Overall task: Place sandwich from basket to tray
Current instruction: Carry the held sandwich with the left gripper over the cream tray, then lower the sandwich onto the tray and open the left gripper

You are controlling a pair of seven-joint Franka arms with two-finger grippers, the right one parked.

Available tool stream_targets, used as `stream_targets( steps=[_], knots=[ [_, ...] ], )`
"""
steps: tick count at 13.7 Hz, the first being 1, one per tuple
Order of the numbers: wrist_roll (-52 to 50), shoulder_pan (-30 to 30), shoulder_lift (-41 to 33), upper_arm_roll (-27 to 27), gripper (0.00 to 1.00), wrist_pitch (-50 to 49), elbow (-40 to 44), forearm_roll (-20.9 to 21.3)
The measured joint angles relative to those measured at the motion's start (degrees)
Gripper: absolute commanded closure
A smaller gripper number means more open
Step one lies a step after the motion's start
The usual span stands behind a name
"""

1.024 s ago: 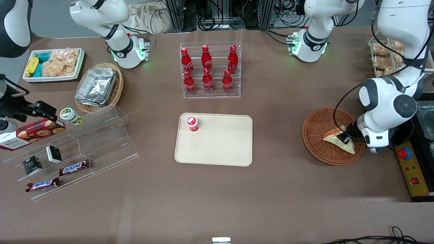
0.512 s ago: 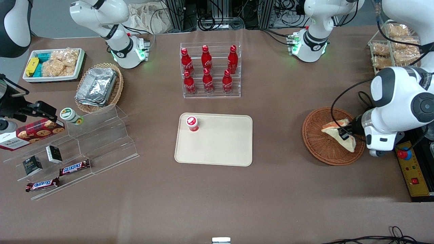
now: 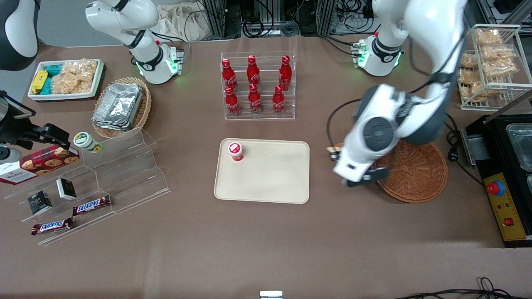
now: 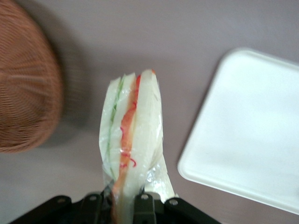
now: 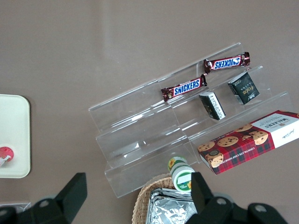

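The gripper (image 4: 126, 205) has its fingers closed on the sandwich (image 4: 131, 140) and holds it in the air over the bare table between the basket (image 3: 415, 174) and the tray (image 3: 270, 174), so the lift out is done and the placing on the tray is left. Readable writing is "SNICKERS" on the chocolate bars (image 5: 183, 87) on the clear stand and Coca-Cola script on the red bottles (image 3: 254, 83).

Sandwich (image 4: 131, 140): pale white bread wedge in clear wrap, red and green filling at edge; clamped in hand (image 4: 126, 205), held in air above bare table between basket and tray. Basket (image 3: 419, 174): round, shallow, reddish-brown wicker, nothing visible inside. Tray (image 3: 270, 178): flat beige rectangle, rounded corners, low rim, toward table middle.
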Motion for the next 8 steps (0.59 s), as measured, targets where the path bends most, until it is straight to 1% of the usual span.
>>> stream_targets(
  steps=[3, 6, 7, 8],
  knots=[
    [-0.2, -5.4, 8.8, 0.1, 0.99, 0.4, 5.8, 0.3],
    [-0.1, -7.9, 15.5, 0.2, 0.95, 1.0, 10.7, 0.5],
    [-0.1, -8.4, 16.6, 0.2, 0.84, 1.5, 11.3, 0.5],
    [-0.1, -8.9, 17.3, 0.2, 0.56, 1.9, 11.6, 0.7]
  ],
)
